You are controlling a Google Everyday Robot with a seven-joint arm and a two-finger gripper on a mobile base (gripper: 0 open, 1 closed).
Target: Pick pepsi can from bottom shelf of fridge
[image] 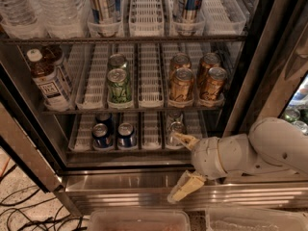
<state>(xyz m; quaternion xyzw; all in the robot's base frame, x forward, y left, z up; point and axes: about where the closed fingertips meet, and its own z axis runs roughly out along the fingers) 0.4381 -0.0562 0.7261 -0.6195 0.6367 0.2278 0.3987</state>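
Note:
Two dark blue pepsi cans (101,134) (126,134) stand side by side at the front left of the bottom shelf (149,137) of the fridge (240,81), with another dark can behind them. My gripper (181,163) is open, at the lower right of the fridge opening. Its upper finger (185,139) lies over a silver can (175,129) on the bottom shelf. Its lower finger (186,186) hangs before the stainless steel base (120,186). The gripper is to the right of the pepsi cans and holds nothing.
The middle rack holds green cans (119,84), gold-orange cans (182,83) and a labelled bottle (48,81). The top rack holds tall cans and water bottles. The open glass door (24,148) stands at the left. Clear bins (139,220) sit below, cables lie on the floor.

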